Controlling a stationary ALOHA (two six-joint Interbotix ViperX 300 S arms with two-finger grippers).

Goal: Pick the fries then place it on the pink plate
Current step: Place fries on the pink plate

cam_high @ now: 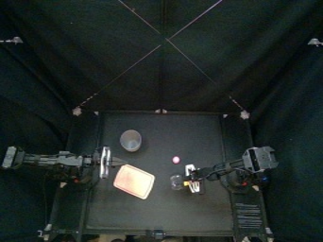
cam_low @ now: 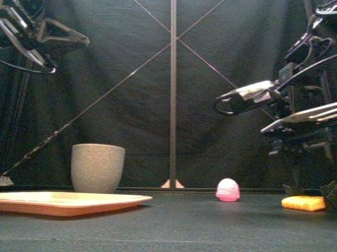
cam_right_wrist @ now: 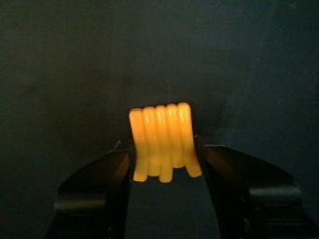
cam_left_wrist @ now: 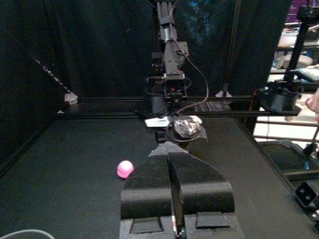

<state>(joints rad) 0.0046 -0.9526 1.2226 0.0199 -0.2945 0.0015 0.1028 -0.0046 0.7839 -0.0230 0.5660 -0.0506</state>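
The yellow fries lie low at the table's right, the ridged sticks side by side. My right gripper has a jaw pressed against each side of them, shut on the fries, in the top view right of the tray. The flat pink plate lies at the left middle of the table. My left gripper is shut with nothing in it and hovers by the plate's left edge.
A tall grey speckled cup stands behind the plate. A small pink rounded toy sits between cup and fries, also in the left wrist view.
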